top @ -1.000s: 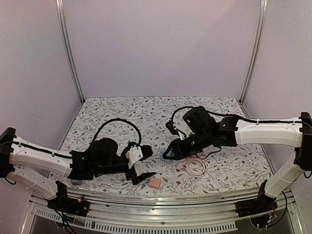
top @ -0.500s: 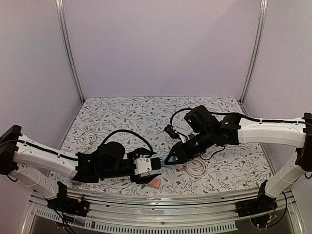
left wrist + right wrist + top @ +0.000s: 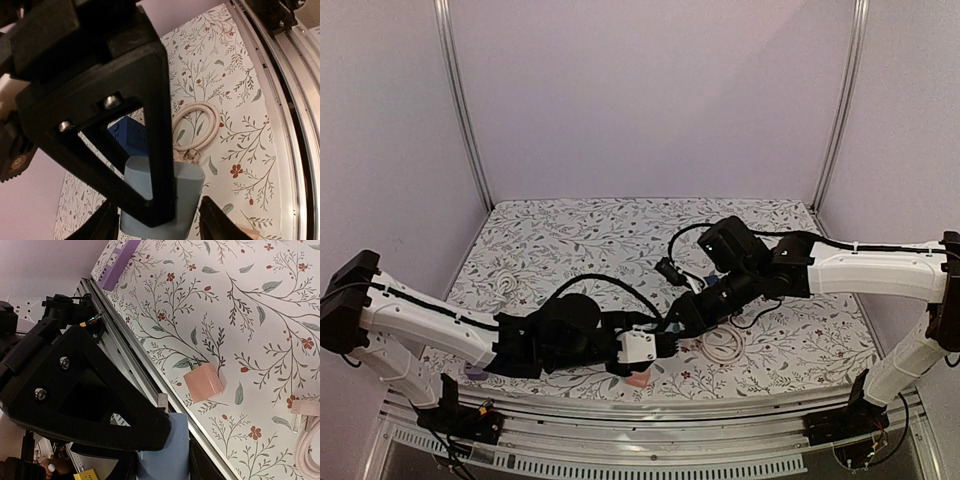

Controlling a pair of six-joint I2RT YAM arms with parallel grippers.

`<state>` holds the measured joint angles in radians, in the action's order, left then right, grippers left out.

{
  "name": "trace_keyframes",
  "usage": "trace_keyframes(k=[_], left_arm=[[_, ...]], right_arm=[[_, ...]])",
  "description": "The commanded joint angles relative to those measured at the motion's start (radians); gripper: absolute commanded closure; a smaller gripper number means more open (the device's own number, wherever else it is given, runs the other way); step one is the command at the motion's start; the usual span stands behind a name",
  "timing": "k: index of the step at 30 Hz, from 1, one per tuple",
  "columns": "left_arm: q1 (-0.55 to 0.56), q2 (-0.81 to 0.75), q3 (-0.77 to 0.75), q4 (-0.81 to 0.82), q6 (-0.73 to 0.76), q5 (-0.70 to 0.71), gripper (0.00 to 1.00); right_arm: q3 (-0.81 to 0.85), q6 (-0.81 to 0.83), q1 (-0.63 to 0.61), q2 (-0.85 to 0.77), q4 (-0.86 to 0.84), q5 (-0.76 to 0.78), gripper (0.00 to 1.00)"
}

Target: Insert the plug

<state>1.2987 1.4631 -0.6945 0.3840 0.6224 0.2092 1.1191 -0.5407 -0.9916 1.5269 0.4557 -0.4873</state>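
Seen from above, the left claw (image 3: 664, 342) and right claw (image 3: 672, 324) meet tip to tip near the front edge of the flowered surface (image 3: 570, 240). A pink plug (image 3: 638, 378) lies just beside them and a coiled white cable (image 3: 723, 346) is close on their right. From the left wrist, a pale blue plug (image 3: 187, 195) sits between that claw's fingers (image 3: 150, 100); I cannot tell whether they pinch it. From the right wrist, the right claw is pinching the blue plug, one metal prong showing. A purple power strip (image 3: 122, 257) lies far off by the rail.
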Motion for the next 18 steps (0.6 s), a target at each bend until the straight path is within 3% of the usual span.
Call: trace_keyframes(k=[1,5,8,9,11,12,14,16,18], left_arm=[[0.035,0.019,-0.025,0.007,0.041,0.069,0.52],[0.042,0.03,-0.031,0.009,0.058,0.121,0.66],[0.045,0.031,-0.029,0.02,0.059,0.138,0.83],[0.046,0.03,-0.028,0.024,0.059,0.146,0.95],[0.048,0.027,-0.024,0.035,0.051,0.158,1.0],[0.048,0.024,-0.021,0.044,0.047,0.163,1.0],[0.048,0.016,-0.016,0.053,0.033,0.164,1.0],[0.047,0.008,-0.014,0.062,0.004,0.168,1.0],[0.047,0.005,-0.015,0.072,-0.03,0.178,1.0]], right_arm=[[0.022,-0.002,0.005,-0.002,-0.02,-0.027,1.0],[0.019,-0.001,0.004,-0.013,-0.031,-0.043,1.0],[0.017,-0.004,0.004,-0.026,-0.042,-0.046,1.0],[0.016,-0.005,0.005,-0.031,-0.045,-0.046,0.99],[0.011,-0.013,0.005,-0.038,-0.056,-0.038,0.81],[0.007,-0.018,0.005,-0.042,-0.065,-0.033,0.62],[-0.003,-0.031,0.004,-0.06,-0.079,-0.003,0.33],[-0.017,-0.045,0.004,-0.088,-0.093,0.04,0.17],[-0.036,-0.065,0.004,-0.111,-0.117,0.073,0.14]])
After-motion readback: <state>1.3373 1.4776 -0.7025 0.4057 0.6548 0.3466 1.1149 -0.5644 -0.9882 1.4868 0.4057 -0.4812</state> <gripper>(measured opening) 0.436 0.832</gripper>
